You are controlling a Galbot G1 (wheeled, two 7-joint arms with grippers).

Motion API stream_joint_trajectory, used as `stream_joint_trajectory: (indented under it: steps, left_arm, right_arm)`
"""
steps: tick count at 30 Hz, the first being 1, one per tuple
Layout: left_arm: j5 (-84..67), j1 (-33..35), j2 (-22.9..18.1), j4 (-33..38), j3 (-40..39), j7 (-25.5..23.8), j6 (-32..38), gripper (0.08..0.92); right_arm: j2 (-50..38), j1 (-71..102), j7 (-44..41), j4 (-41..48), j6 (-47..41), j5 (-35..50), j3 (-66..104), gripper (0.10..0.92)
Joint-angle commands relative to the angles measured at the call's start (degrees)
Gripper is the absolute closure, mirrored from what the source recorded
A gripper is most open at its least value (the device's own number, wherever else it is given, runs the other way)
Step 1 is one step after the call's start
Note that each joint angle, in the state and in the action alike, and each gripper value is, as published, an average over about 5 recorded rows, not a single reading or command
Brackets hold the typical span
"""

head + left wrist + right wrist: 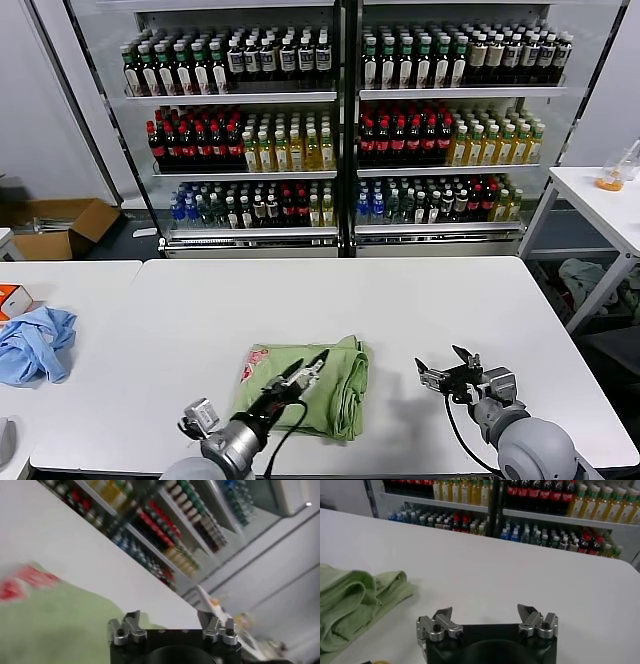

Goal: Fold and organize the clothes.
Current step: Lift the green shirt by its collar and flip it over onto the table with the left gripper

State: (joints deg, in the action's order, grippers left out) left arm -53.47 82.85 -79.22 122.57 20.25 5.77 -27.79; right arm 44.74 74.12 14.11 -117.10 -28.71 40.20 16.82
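Observation:
The light green polo shirt (325, 385) lies folded into a compact bundle on the white table (300, 300), its red-and-white print at the far left corner. My left gripper (312, 366) is open and empty, held well above the bundle's middle. The shirt fills the lower part of the left wrist view (55, 625), print blurred at the edge. My right gripper (447, 368) is open and empty, above bare table to the right of the shirt. In the right wrist view the gripper (485, 616) has the folded shirt's edge (355, 600) off to its side.
A light blue cloth (35, 342) lies crumpled at the table's left edge beside an orange box (12, 298). Drink shelves (340, 120) stand behind the table. A second white table (605, 205) is at the far right.

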Motion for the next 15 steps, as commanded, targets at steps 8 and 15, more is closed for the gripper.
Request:
stream_joint_trajectory:
  steps: [8,15]
  left_arm:
    - [13.75,2.98,2.53,-4.04,11.05,1.91,1.22,0.177]
    - [12.91,2.05,1.72,-6.36,8.98,1.27,0.27,0.177]
  right_arm:
    - [-0.37,-0.69,-0.11,0.29,0.17,0.06,-0.16,0.203]
    - [-0.43,-0.44,-0.08,0.08,0.16,0.05,0.2,0.203]
